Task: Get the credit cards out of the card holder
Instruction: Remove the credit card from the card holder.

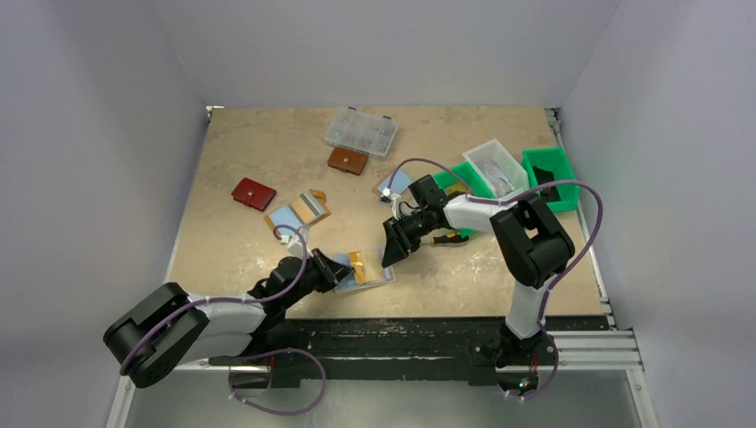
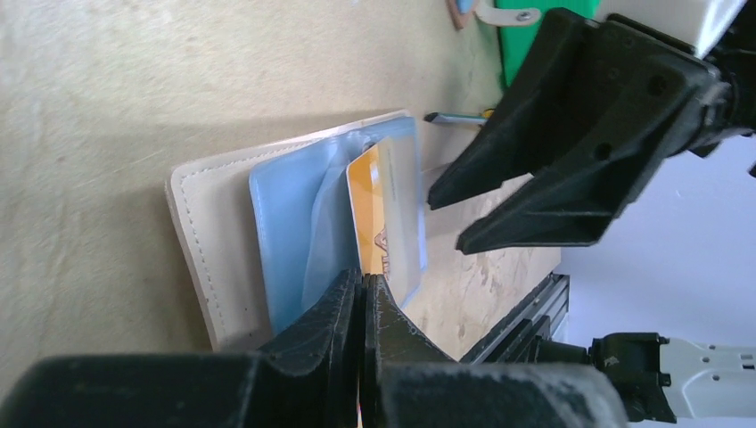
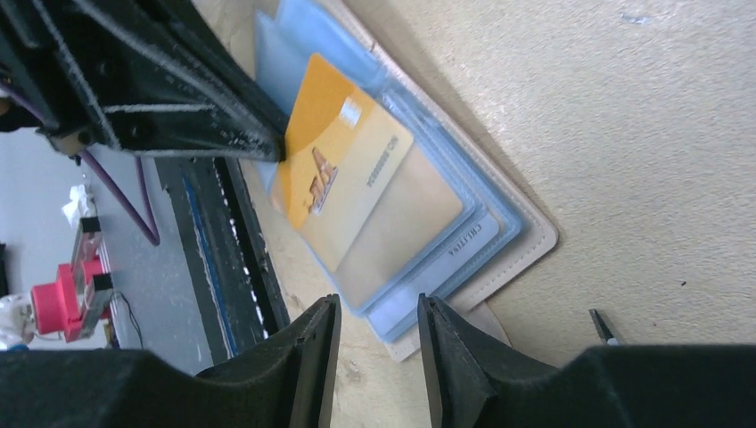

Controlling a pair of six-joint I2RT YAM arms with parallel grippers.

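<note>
While left claw [image 2: 363,283] clenches shut and right claw [image 3: 379,306] gapes, the card holder [image 2: 214,241] lies open lengthwise between them.

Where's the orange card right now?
Top view, low centre: the orange card lies in the open card holder, between the left gripper, shut at its edge, and the open right gripper.

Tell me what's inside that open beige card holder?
An orange card in pale blue sleeves, a paler card's edge beneath. The shut left gripper covers one corner; deeper sleeves' contents are hidden.
</note>
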